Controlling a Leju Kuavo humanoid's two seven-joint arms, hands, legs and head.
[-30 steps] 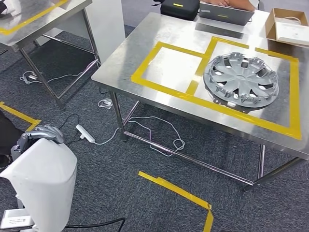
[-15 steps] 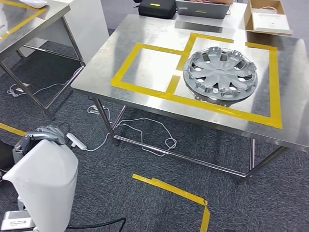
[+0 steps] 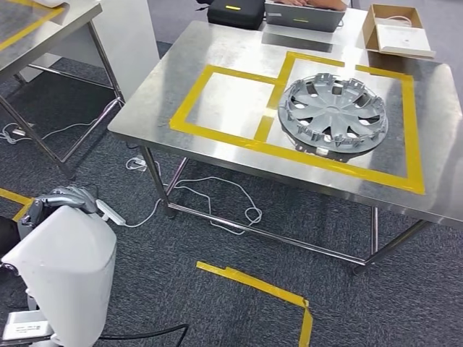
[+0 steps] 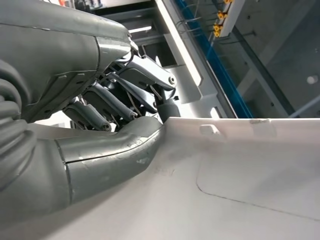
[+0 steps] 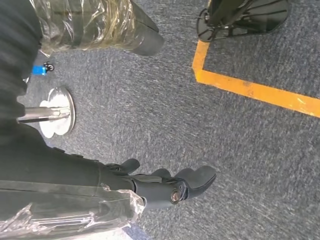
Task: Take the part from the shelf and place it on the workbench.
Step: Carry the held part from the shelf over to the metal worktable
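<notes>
My left hand [image 3: 63, 199] grips the top edge of a large white plastic part [image 3: 68, 275] at the lower left of the head view, above the carpet. In the left wrist view the thumb and fingers [image 4: 113, 100] clamp the white part's rim [image 4: 226, 190]. The steel workbench [image 3: 229, 50] stands ahead and to the right, marked with yellow tape boxes. Its left box [image 3: 229, 105] is bare; a grey wheel cover [image 3: 333, 114] lies in the right one. My right hand [image 5: 162, 182] hangs over the grey carpet with its fingers stretched out, holding nothing.
A second steel table [image 3: 32, 22] stands at the upper left. Cables and a white power strip [image 3: 112, 212] lie on the carpet under the workbench, near a yellow floor tape corner [image 3: 257, 283]. A black case [image 3: 234, 12], a laptop [image 3: 303, 14] and a cardboard box [image 3: 397, 30] line the far edge.
The whole picture has shifted: the camera has turned, and the workbench now sits further left and more fully in view. My left hand keeps its hold on the white part.
</notes>
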